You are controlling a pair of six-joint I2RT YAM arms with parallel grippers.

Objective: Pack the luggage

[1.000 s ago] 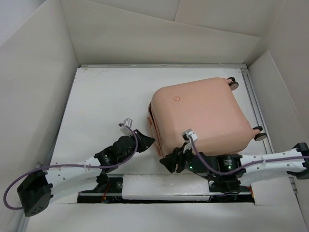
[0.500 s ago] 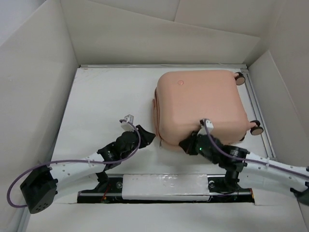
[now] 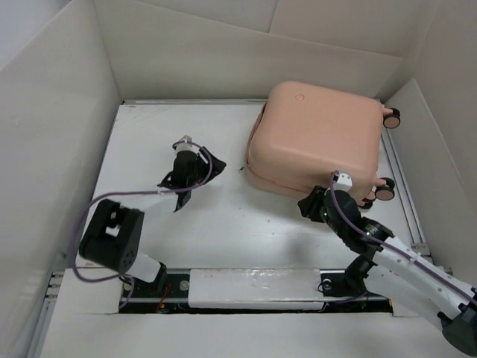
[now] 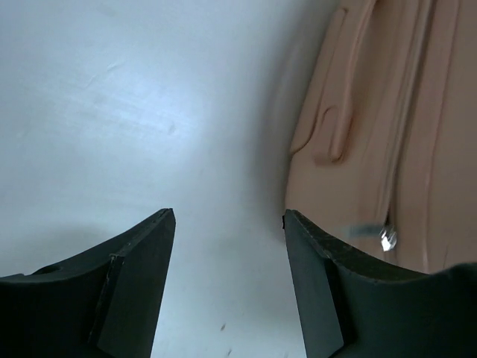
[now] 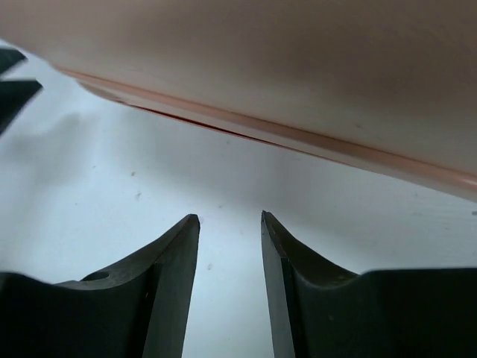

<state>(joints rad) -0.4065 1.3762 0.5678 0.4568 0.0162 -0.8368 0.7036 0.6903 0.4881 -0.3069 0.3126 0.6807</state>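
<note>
The luggage (image 3: 317,138), a peach-pink hard-shell suitcase, lies shut and flat at the back right of the table, its caster wheels (image 3: 392,115) toward the right wall. My left gripper (image 3: 216,160) hovers a short way left of its side, jaws open with only bare table between them; the suitcase's side and zipper pull (image 4: 387,239) fill the right of the left wrist view. My right gripper (image 3: 304,206) sits just off the suitcase's near edge, open and empty, the shell's seam (image 5: 246,127) running above its fingertips (image 5: 190,227).
White cardboard walls (image 3: 186,45) enclose the table on the left, back and right. A metal rail (image 3: 399,179) runs along the table's right edge beside the wheels.
The suitcase has slid toward the back right corner. The left gripper opened. The left arm swung up the table toward the suitcase's left side; the right gripper followed its near edge.
</note>
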